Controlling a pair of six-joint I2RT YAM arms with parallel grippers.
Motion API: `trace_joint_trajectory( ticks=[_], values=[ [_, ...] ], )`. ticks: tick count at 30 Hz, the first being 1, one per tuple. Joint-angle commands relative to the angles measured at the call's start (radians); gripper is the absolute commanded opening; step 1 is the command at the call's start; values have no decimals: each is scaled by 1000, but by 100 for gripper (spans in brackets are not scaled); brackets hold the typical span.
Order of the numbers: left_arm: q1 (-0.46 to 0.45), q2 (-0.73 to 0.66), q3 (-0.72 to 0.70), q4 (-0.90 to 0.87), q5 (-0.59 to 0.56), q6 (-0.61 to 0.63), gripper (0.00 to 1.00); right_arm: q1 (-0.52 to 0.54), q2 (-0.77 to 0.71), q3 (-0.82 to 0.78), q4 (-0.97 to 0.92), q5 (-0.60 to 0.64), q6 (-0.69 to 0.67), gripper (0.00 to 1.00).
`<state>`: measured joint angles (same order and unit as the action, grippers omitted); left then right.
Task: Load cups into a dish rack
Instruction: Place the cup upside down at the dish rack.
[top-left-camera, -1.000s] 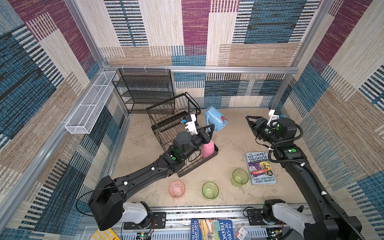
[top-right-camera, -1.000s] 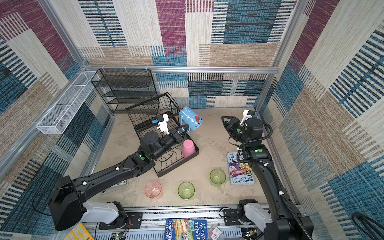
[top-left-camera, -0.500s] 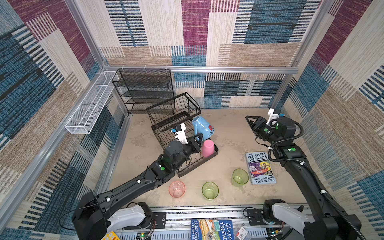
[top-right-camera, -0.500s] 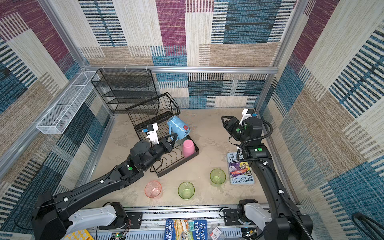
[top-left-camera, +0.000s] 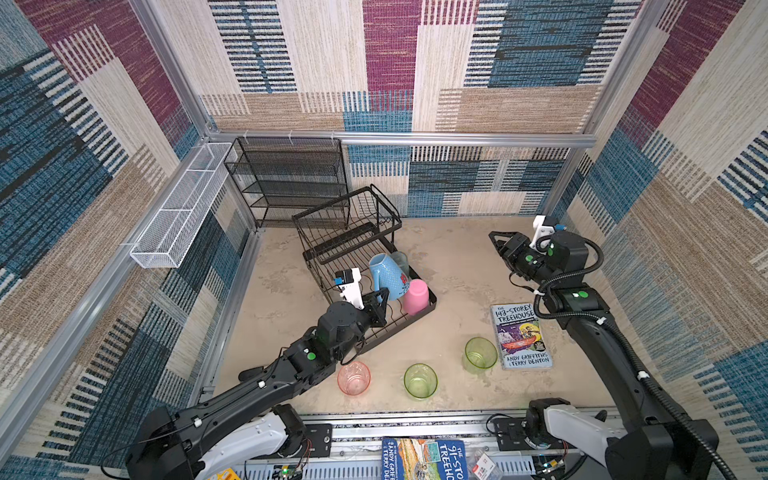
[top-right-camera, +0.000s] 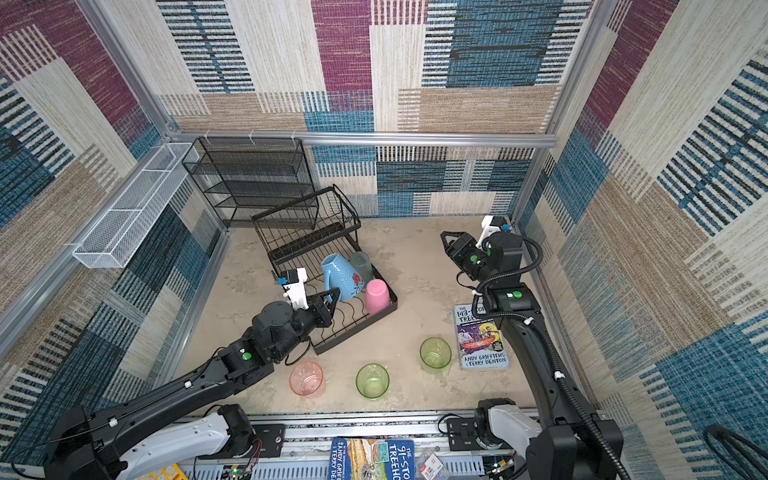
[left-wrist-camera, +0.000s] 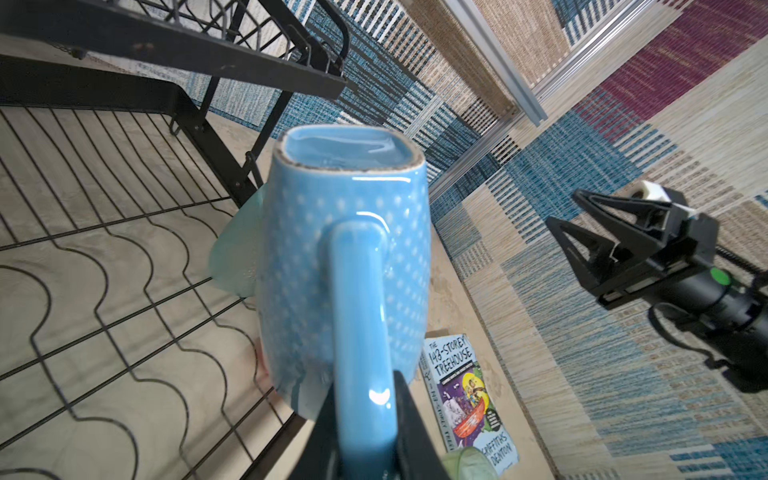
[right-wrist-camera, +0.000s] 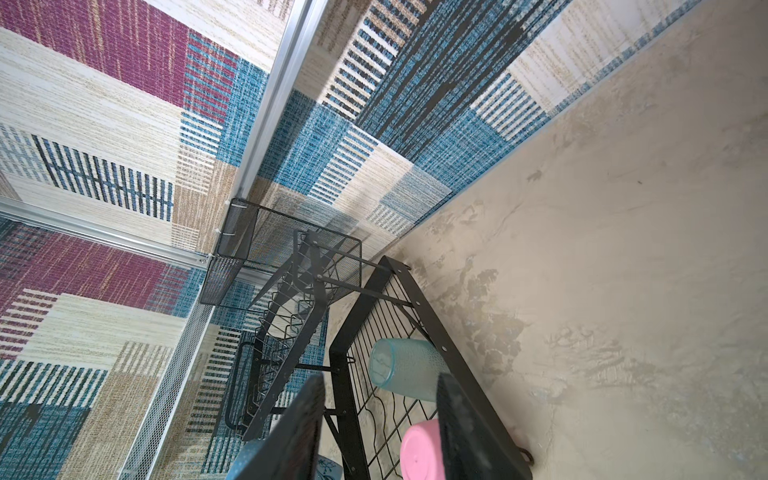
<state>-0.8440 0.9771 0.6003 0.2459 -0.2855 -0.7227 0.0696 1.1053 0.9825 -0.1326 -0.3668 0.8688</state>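
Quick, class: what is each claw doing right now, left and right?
Left claw: closed on the handle of the blue mug.
Right claw: open, holding nothing.

- The mug (top-left-camera: 388, 276) is glazed light blue, dotted white, marked with a red flower.
- The opaque pink cup (top-left-camera: 415, 296) is left plain; the grey-teal cup (right-wrist-camera: 405, 370) is frosted.
- A green cup (top-left-camera: 420, 380), a second green cup (top-left-camera: 481, 352) and the pale pink cup (top-left-camera: 353, 377) are tinted translucent.
- The dish rack (top-left-camera: 349, 232) and shelf unit (top-left-camera: 291, 178) are finished black, the trough (top-left-camera: 178, 208) white.
- The book (top-left-camera: 521, 336) is printed in grey-blue, purple and yellow.
- The walls (top-left-camera: 390, 50) are patched in striped blue, magenta, tan and cream.
- The floor (top-left-camera: 449, 257) is mottled beige.
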Motion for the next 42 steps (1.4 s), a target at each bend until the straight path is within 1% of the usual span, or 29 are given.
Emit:
trace_joint_trajectory(
  ticks=[1,6,14,20,30,35,42],
  values=[
    [-6,-12,-37,61,-74,72,2,1,8,5,11,-14,-16,47],
    [-15,0,-94,117,-132,107,2,1,16,4,17,-12,-26,47],
    [-40,57,-165,248,-234,226,1,1,9,-22,49,-6,-39,47],
    [-44,147,-182,397,-304,308,1,2,17,-37,74,-12,-66,46],
    [-38,331,-154,588,-394,414,1,1,22,-65,94,6,-117,47],
    [-8,416,-133,649,-406,419,1,1,38,-66,99,0,-138,47],
    [60,536,-73,699,-351,410,1,1,62,-83,125,-21,-155,47]
  ],
)
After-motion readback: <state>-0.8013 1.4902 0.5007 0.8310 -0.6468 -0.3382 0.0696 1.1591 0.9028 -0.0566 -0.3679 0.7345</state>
